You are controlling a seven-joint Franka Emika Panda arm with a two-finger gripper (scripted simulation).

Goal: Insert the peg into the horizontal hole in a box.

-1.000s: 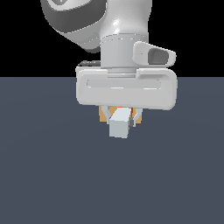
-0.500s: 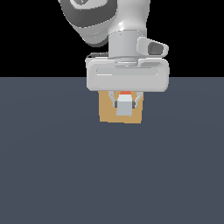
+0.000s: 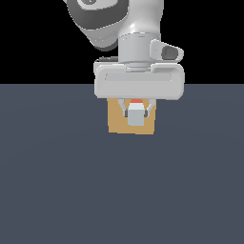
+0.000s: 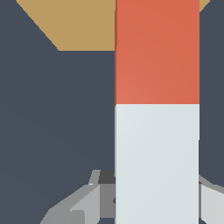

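- One long square-sectioned peg [image 4: 156,109], red-orange along its far part and pale grey-white at the near end, is held above the dark slate-blue table [image 3: 57,190], lying level and pointing at the box.
- In the exterior view only its grey-white end face and a sliver of red-orange on top show, set against the front of the plain tan, cube-like box [image 3: 116,122].
- The hole cannot be seen; the peg covers that part of the box.
- The white end effector [image 3: 136,112] is clamped on the peg, one finger at each side of its grey-white end.
- In the wrist view the red-orange end reaches across the box's tan face.
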